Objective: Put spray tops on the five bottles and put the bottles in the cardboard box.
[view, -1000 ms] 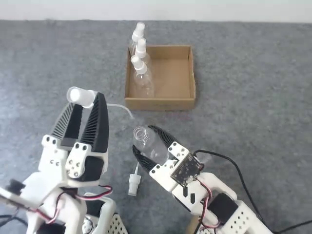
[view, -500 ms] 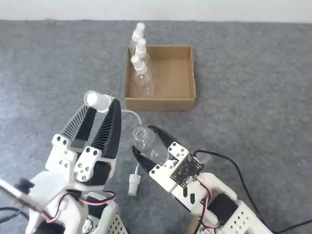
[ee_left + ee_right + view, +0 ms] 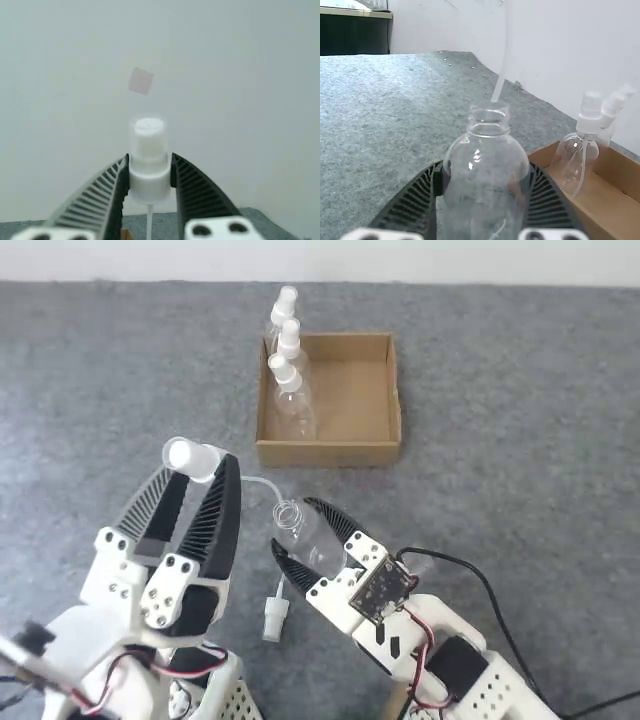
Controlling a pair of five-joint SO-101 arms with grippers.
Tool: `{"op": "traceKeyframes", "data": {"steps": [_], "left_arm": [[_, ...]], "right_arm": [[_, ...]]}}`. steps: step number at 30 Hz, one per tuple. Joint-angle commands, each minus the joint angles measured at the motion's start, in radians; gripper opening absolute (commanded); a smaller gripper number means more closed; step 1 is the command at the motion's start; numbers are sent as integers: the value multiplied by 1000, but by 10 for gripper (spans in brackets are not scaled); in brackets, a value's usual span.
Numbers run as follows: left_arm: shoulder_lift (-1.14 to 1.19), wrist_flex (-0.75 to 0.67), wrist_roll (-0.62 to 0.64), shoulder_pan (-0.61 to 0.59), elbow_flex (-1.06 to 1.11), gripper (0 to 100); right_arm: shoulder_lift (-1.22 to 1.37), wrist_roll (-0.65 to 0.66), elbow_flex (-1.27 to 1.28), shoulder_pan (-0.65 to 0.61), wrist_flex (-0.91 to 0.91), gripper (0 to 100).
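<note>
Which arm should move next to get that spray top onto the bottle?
Left. The left gripper holds the spray top, its tube ending at the open neck of the bottle; the right gripper just clamps that bottle, probably only to steady it.

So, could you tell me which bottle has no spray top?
The bottle in the right end effector; the three bottles at the cardboard box are capped.

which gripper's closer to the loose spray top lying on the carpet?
Right. The right gripper, holding a bottle, is close beside the loose spray top. The left gripper, holding a second spray top, is farther off.
</note>
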Motion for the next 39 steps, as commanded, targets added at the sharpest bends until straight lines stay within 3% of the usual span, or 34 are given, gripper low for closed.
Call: {"op": "traceKeyframes", "data": {"steps": [1, 20, 28, 34, 39], "left_arm": [[-20, 35, -9, 5, -47, 24], [-20, 63, -9, 8, 127, 26], [-20, 60, -152, 210, 217, 26], [-20, 52, -163, 152, 222, 42], [-20, 61, -161, 118, 232, 155]], "right_arm": [[-18, 12, 21, -2, 2, 80], [-21, 11, 21, 56, -7, 80], [-21, 11, 21, 59, 2, 80], [-19, 11, 21, 61, 2, 80], [-19, 11, 21, 61, 2, 80]]}}
